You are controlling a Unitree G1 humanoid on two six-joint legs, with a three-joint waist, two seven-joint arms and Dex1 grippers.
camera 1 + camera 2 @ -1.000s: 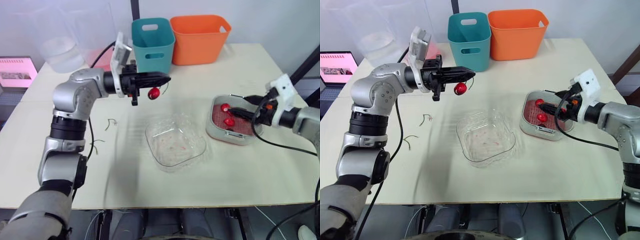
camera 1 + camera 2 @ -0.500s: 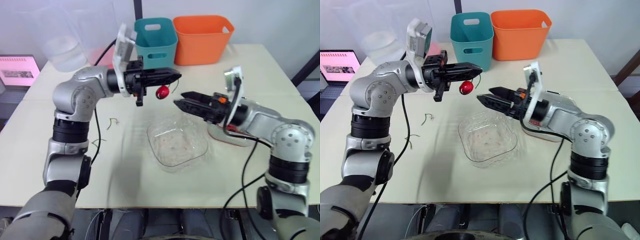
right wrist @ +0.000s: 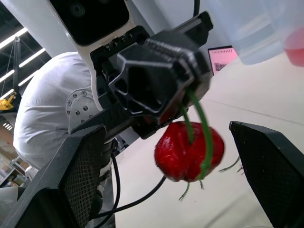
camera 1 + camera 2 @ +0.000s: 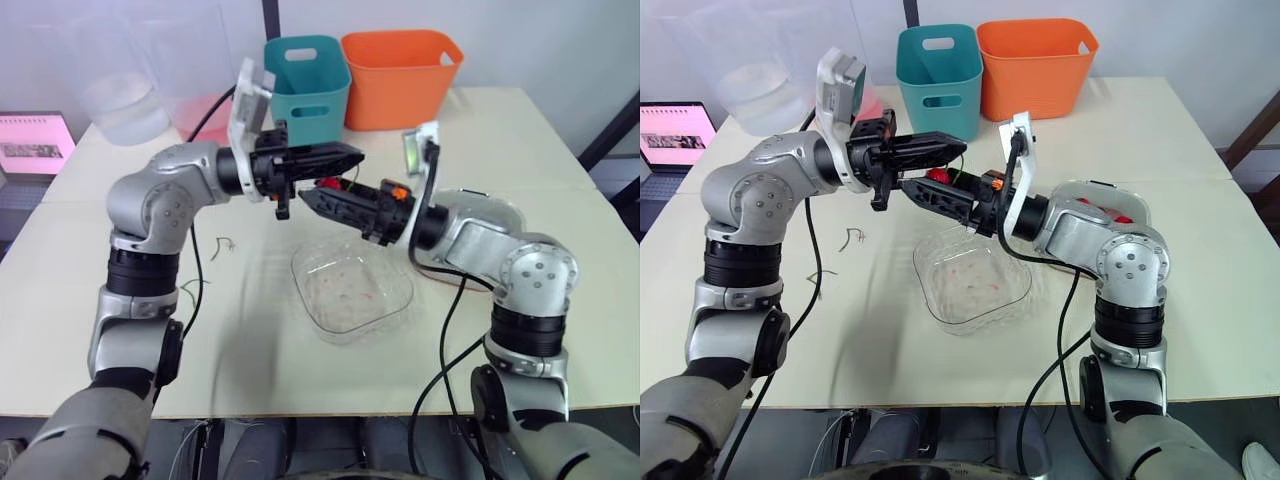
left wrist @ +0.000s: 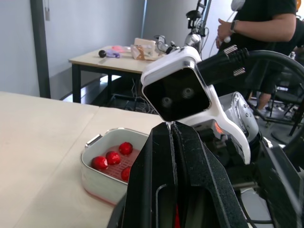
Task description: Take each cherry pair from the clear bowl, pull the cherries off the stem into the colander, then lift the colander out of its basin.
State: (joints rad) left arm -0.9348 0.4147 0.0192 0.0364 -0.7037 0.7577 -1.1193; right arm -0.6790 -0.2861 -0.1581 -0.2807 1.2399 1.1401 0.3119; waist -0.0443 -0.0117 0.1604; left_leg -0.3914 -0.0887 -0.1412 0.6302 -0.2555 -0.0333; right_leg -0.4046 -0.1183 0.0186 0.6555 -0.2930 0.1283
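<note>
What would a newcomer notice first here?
Two pincers face each other in mid-air near the bowl: the left pincer dangles a red cherry by its stem, and the open right pincer flanks it. Behind stand a teal bin and an orange bin.

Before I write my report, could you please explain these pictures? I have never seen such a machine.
This is a humanoid robot with two arms, each ending in a black two-fingered gripper. Two pictures come from cameras in its head, looking down over a table; two come from cameras on its wrists. The left gripper is shut on the stem of a cherry; the right gripper is open around that cherry. On the table lie a clear bowl, loose stems, a teal bin, an orange bin, and a basin whose colander holds more cherries. The left wrist view also shows a person behind.
</note>
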